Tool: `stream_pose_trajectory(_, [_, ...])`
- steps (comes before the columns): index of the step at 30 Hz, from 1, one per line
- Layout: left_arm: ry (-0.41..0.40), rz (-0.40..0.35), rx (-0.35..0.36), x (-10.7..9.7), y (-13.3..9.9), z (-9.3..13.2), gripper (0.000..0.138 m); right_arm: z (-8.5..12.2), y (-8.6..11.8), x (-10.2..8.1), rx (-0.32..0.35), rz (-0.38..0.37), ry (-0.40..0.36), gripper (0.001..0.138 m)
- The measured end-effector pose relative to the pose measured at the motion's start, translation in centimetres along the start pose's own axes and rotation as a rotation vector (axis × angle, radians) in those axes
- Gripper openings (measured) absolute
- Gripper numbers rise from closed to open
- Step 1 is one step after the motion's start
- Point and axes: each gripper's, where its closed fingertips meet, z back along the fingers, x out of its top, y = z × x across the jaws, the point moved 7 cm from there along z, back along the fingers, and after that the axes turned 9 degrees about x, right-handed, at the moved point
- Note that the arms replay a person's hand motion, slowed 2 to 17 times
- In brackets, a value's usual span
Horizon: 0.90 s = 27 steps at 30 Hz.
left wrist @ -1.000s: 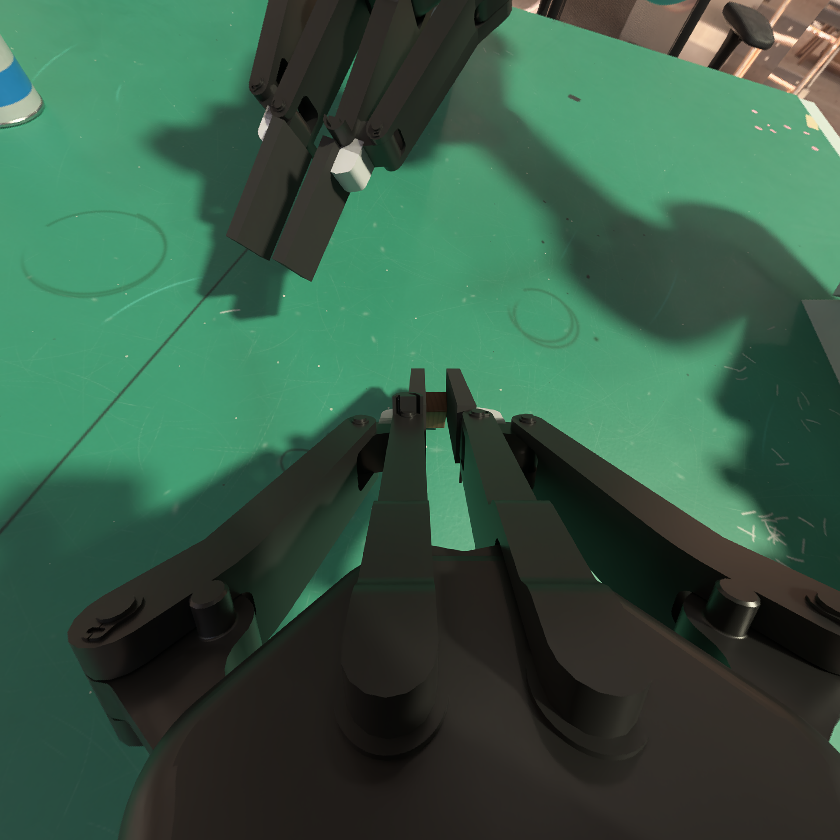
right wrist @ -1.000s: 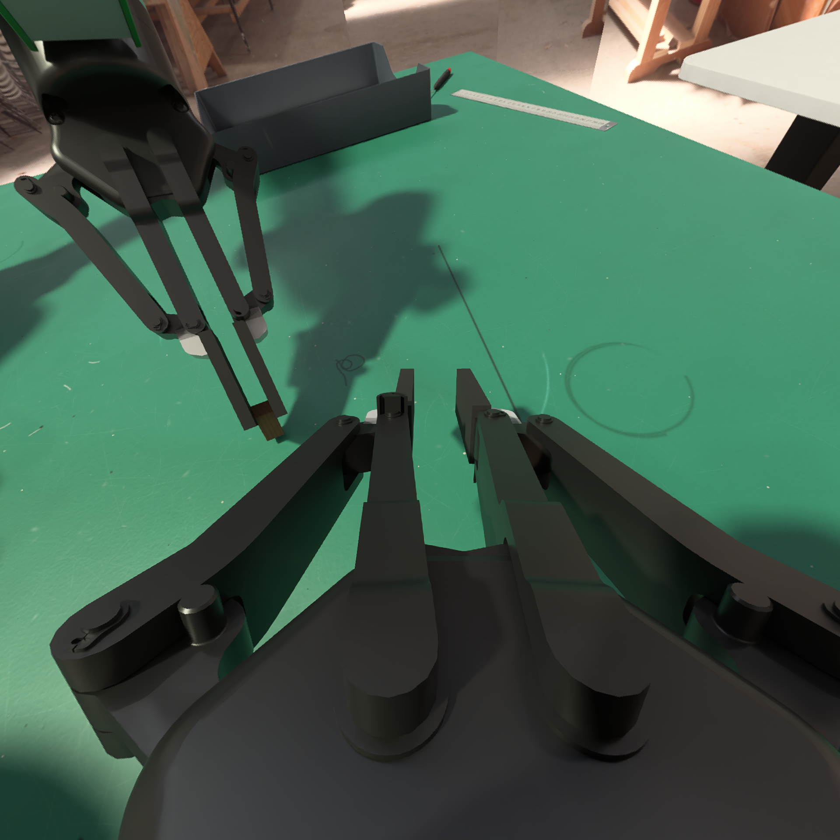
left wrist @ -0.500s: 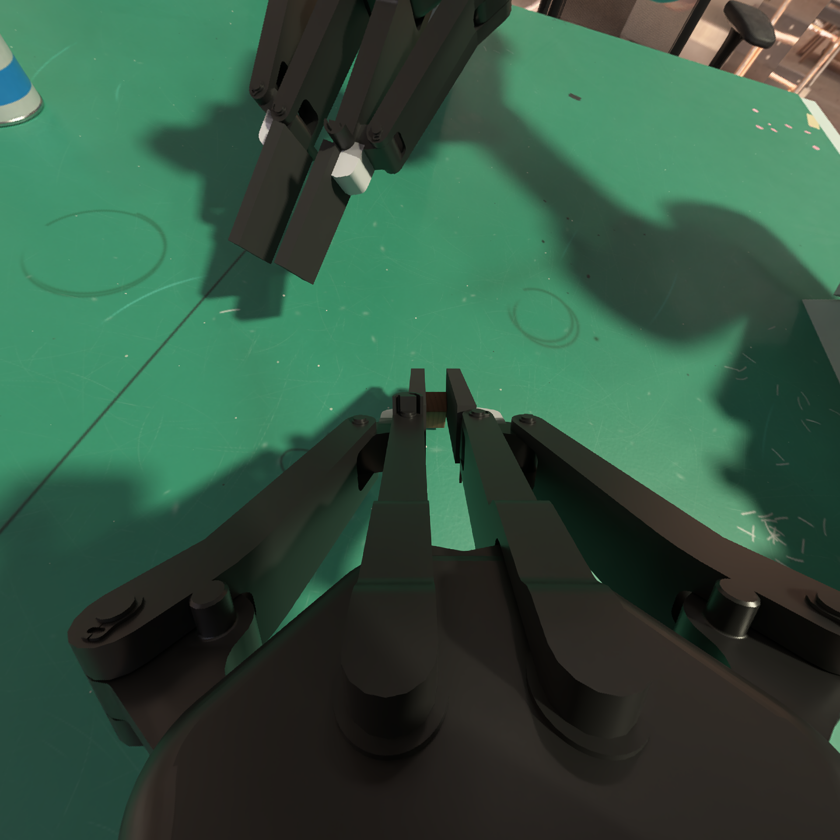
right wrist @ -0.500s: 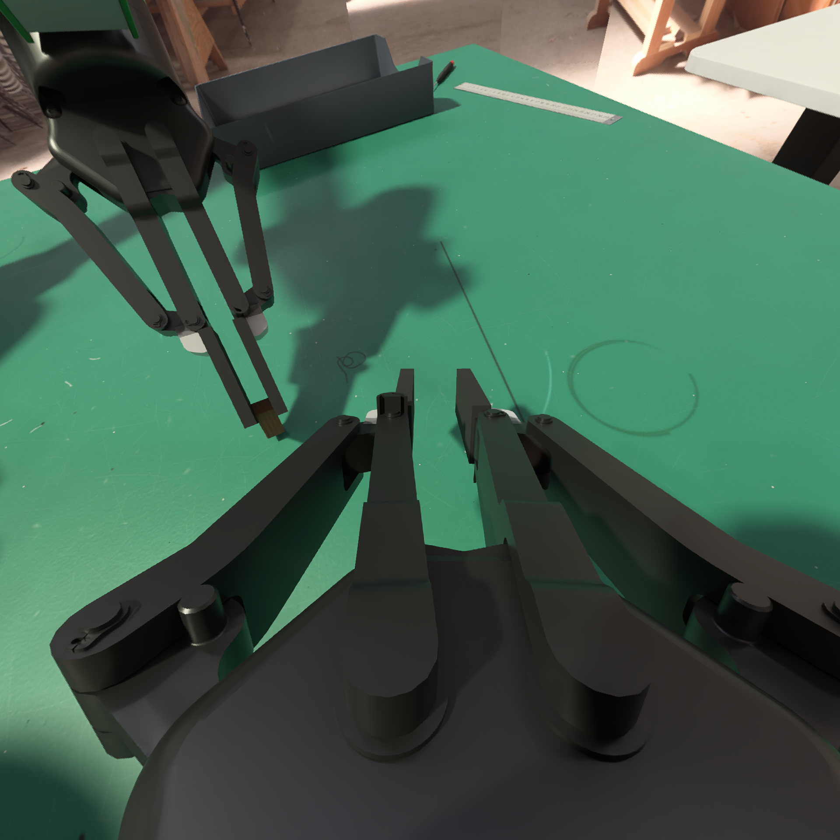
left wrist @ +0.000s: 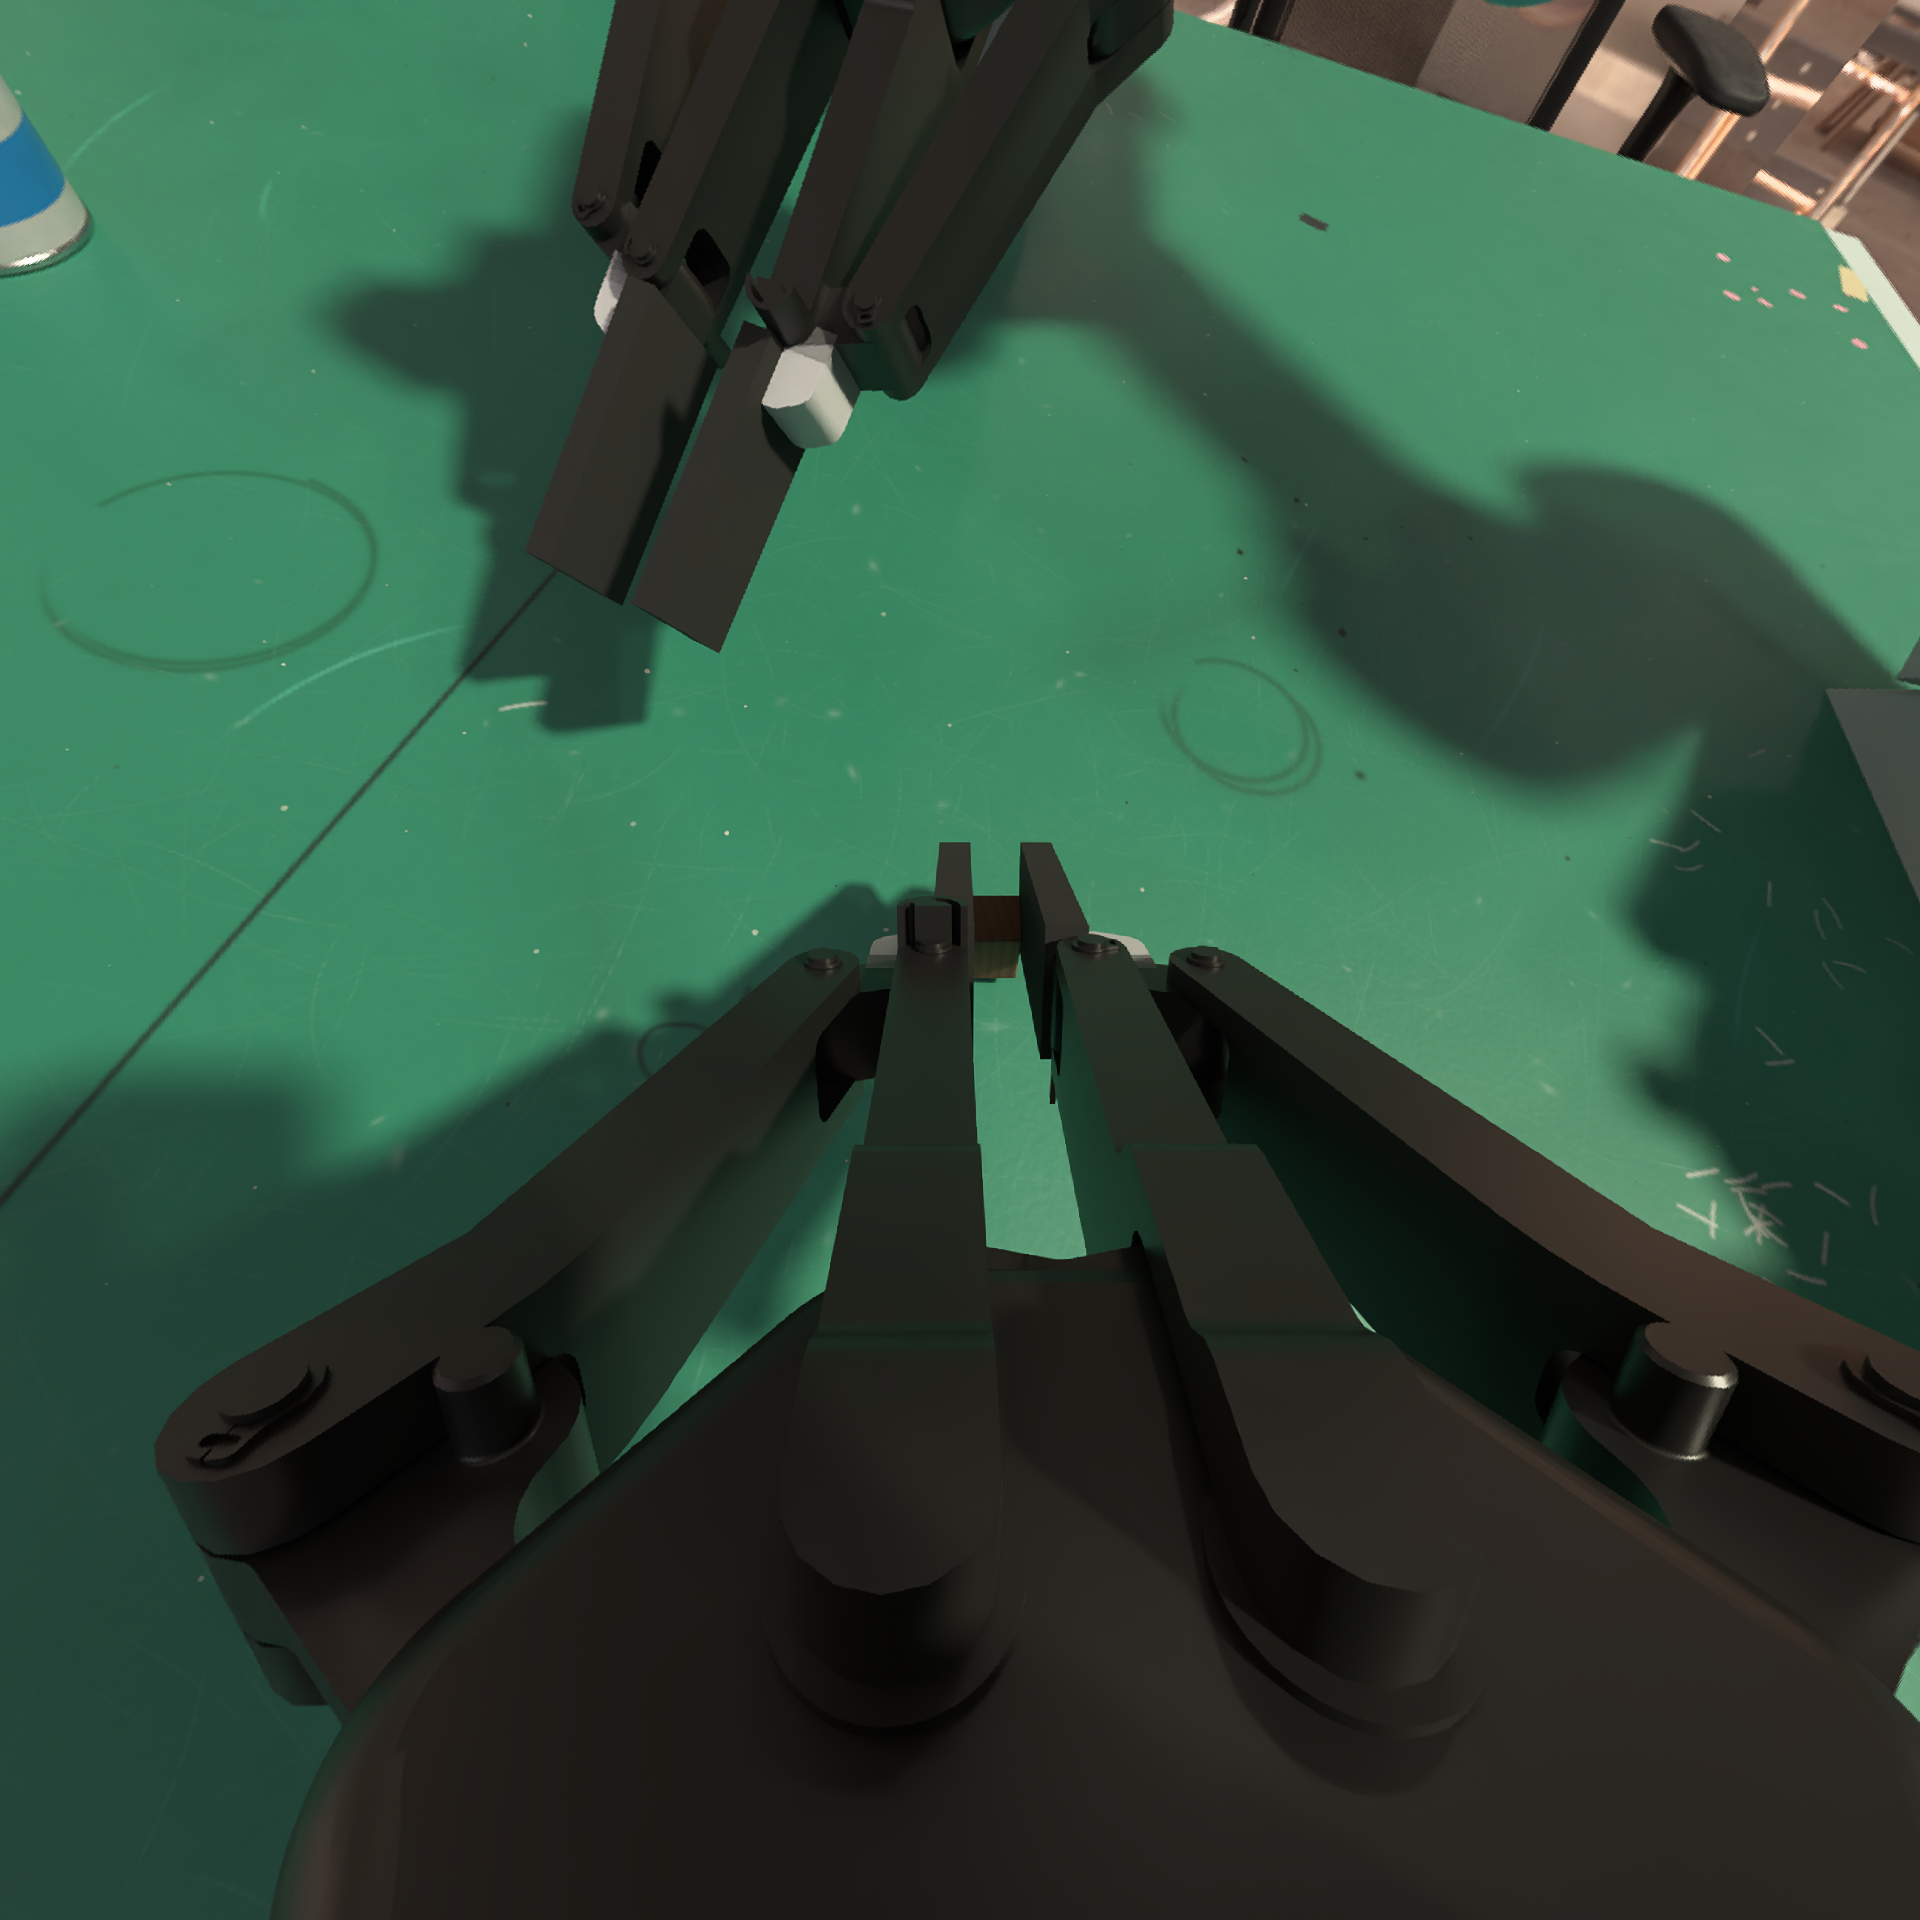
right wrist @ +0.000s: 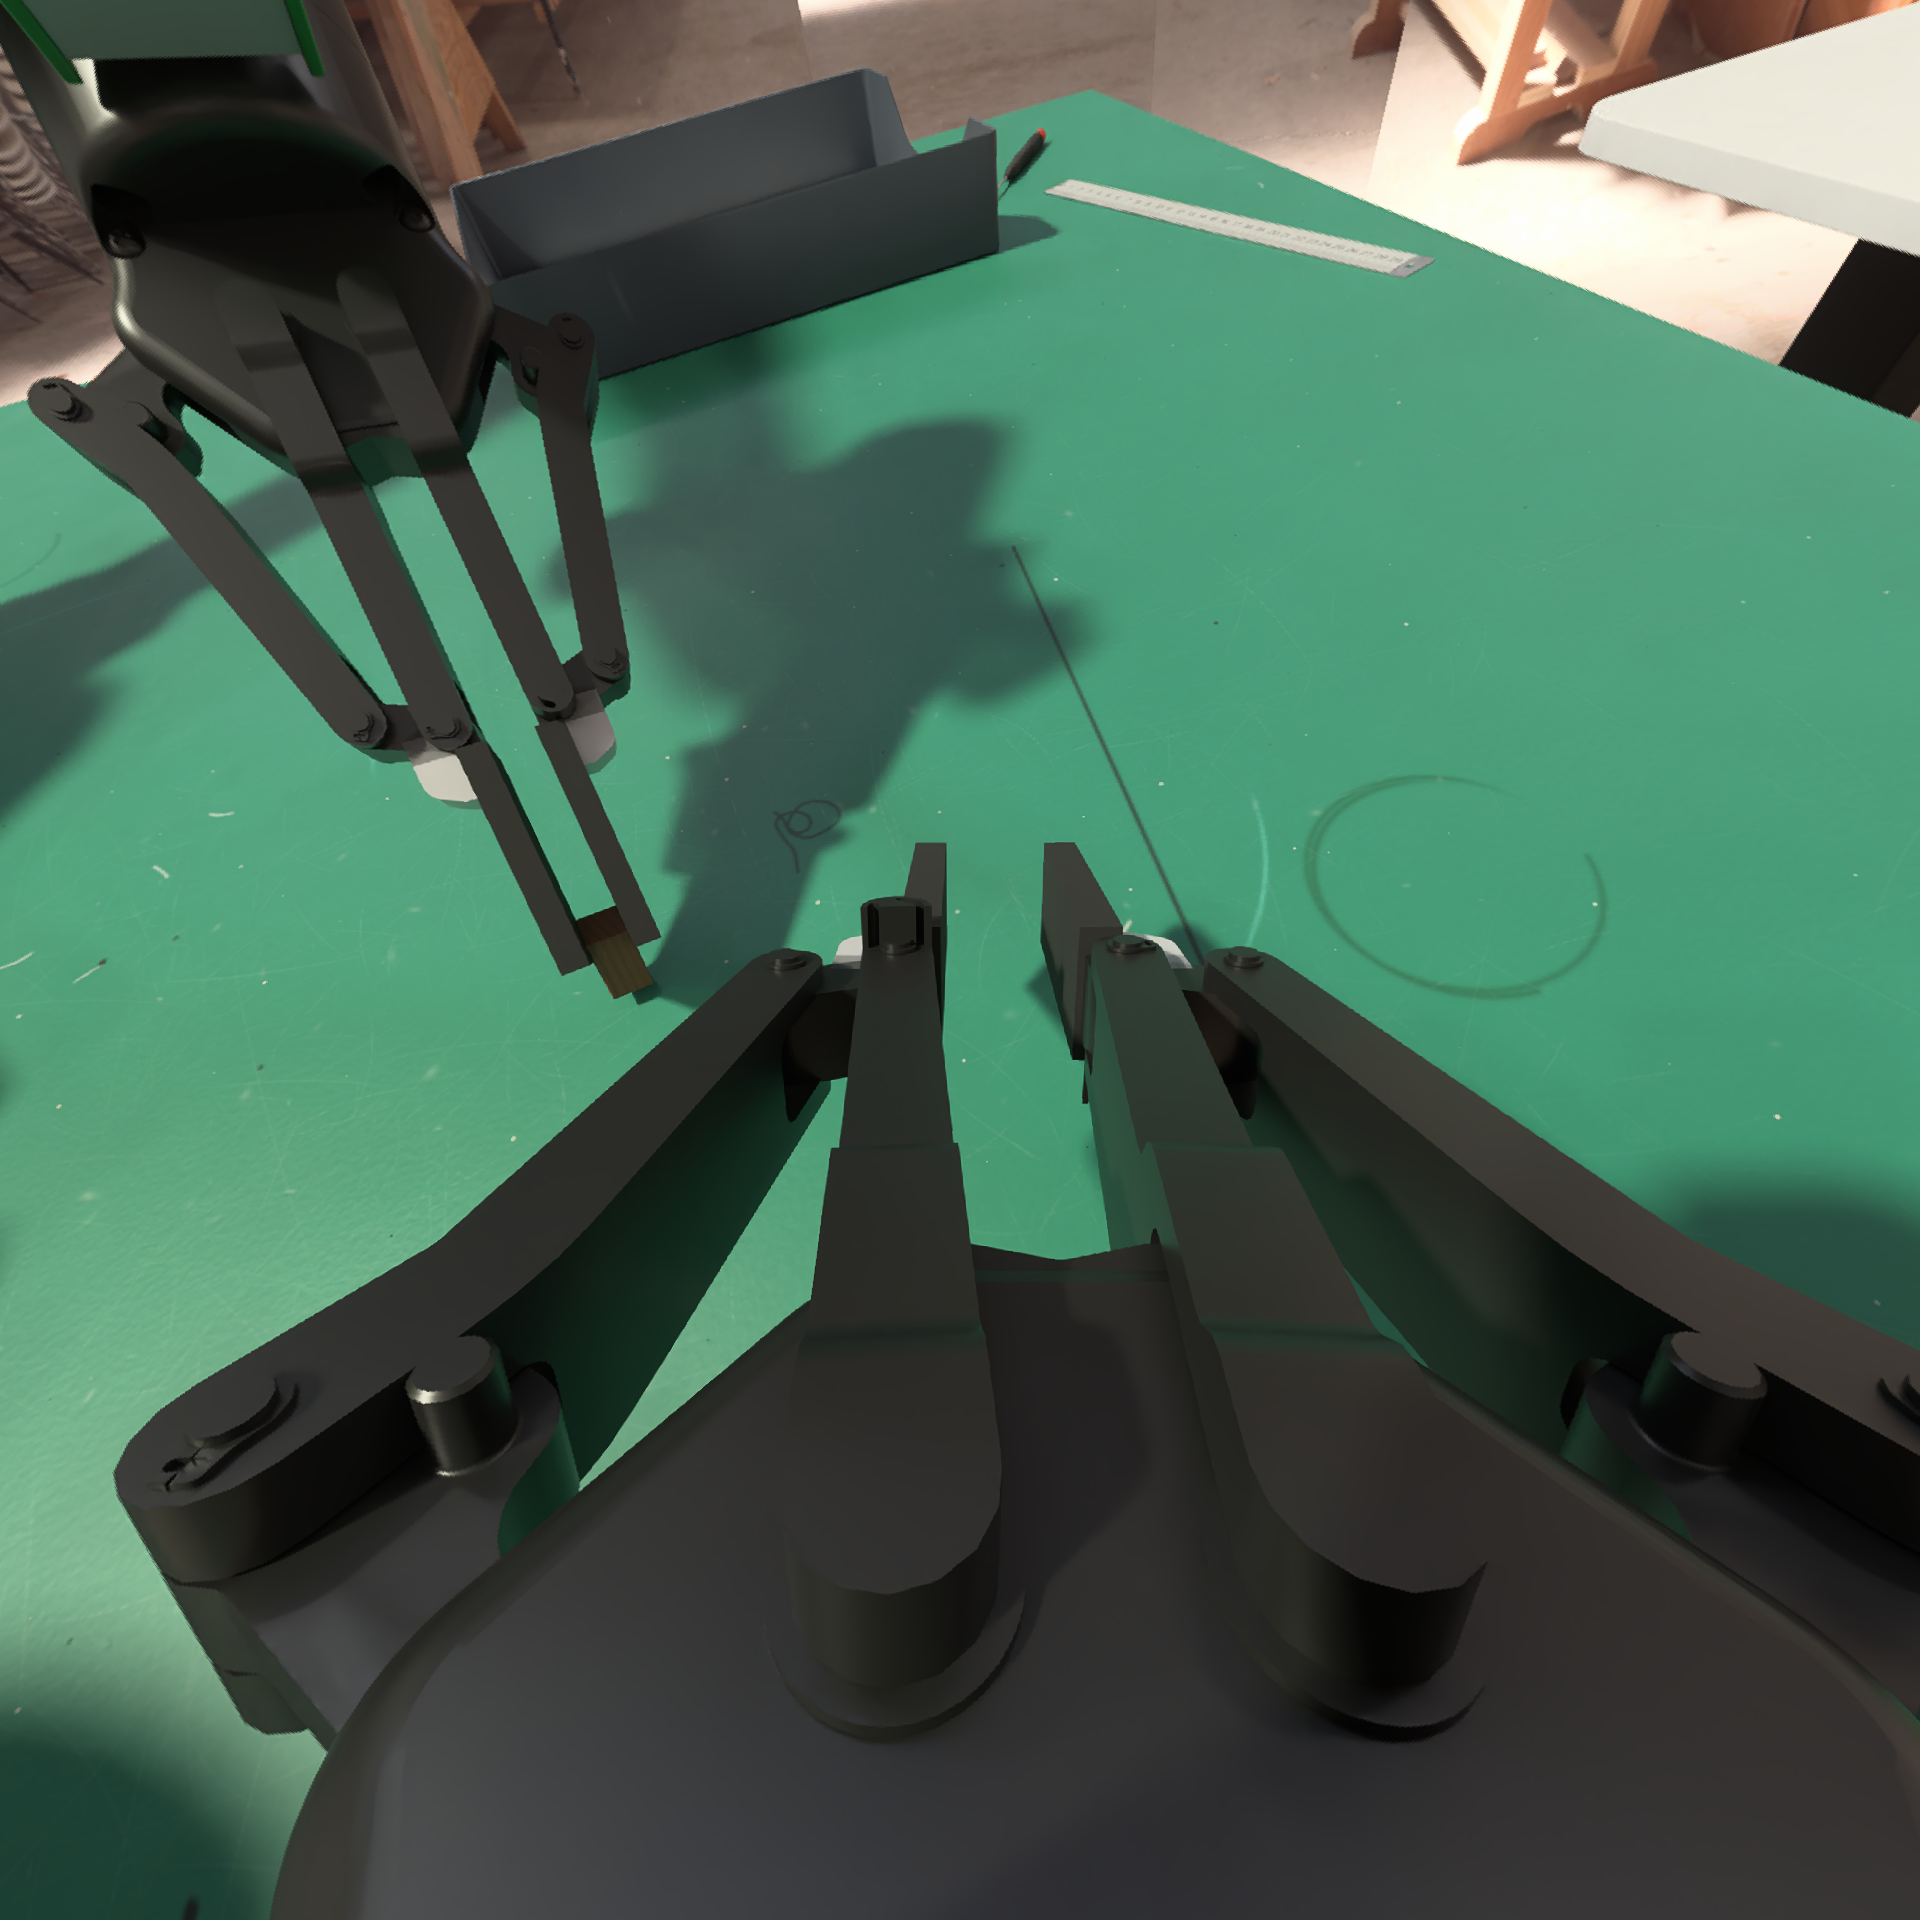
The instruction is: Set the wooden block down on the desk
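A small wooden block (left wrist: 995, 935) is clamped between the fingertips of my left gripper (left wrist: 995, 868). In the right wrist view the block (right wrist: 615, 954) hangs out below the left gripper (right wrist: 608, 945), its lower end just at the green desk (right wrist: 1455, 520); I cannot tell if it touches. My right gripper (right wrist: 992, 862) is empty, its fingers a narrow gap apart, low over the desk to the right of the block. It also shows in the left wrist view (left wrist: 634, 603), hovering beyond the block.
A grey open bin (right wrist: 727, 208) stands at the desk's far edge, with a pen (right wrist: 1023, 156) and a steel ruler (right wrist: 1236, 229) to its right. A blue and white cup (left wrist: 31, 187) stands far left in the left wrist view. A grey box edge (left wrist: 1881, 790) is at the right.
My right gripper has drifted very slightly. The left gripper has stayed put, still shut on the block.
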Motion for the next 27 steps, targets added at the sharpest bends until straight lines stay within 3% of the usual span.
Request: stream_pose_trajectory(27, [0.014,-0.003,0.009,-0.08,0.09,0.06,0.013,-0.13,0.11,-0.06,0.009,0.006,0.012,0.025])
